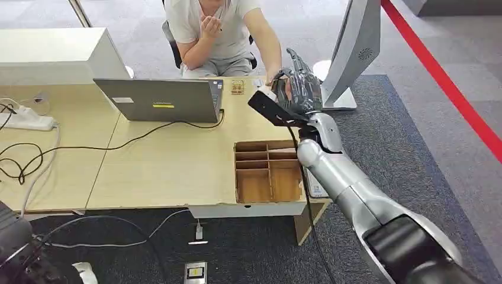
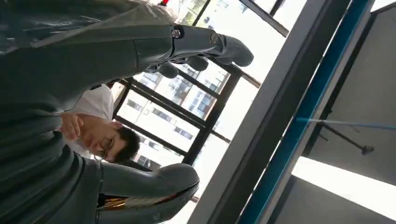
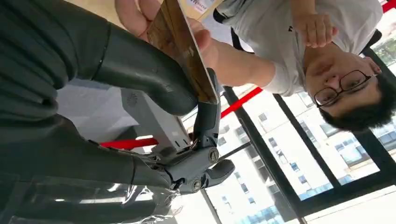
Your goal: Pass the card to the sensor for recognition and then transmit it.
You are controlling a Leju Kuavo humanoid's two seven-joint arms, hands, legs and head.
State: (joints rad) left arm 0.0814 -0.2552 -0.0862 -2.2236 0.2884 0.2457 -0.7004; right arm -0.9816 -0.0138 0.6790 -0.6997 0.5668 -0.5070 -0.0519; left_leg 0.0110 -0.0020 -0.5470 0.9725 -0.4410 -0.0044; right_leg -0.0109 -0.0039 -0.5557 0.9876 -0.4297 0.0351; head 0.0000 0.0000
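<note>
Nearest on the desk [image 1: 166,160] is the wooden divided tray [image 1: 269,171], sitting at the near right corner, and everything else is placed from it. Just beyond the tray the right hand [image 1: 296,89] is raised above the desk's far right edge, with the card [image 3: 184,49] pinched between its thumb and a finger. The person's hand [image 3: 161,18] reaches in from behind the desk and touches the card, so the hand-over looks under way.

To do it well, the robot should hold the card steady and loosen its pinch only once the person's grip is firm; letting go early could drop it toward the tray.

The white sensor stand [image 1: 349,53] rises beyond and to the right of the tray, close by the raised hand. The laptop [image 1: 163,100] stands beyond and left of the tray.

The left hand [image 2: 93,154] holds nothing, with its thumb and fingers spread, though a glint beside the thumb is hard to make out.

Count: one card, one tray, one laptop, one sensor stand, one person.
</note>
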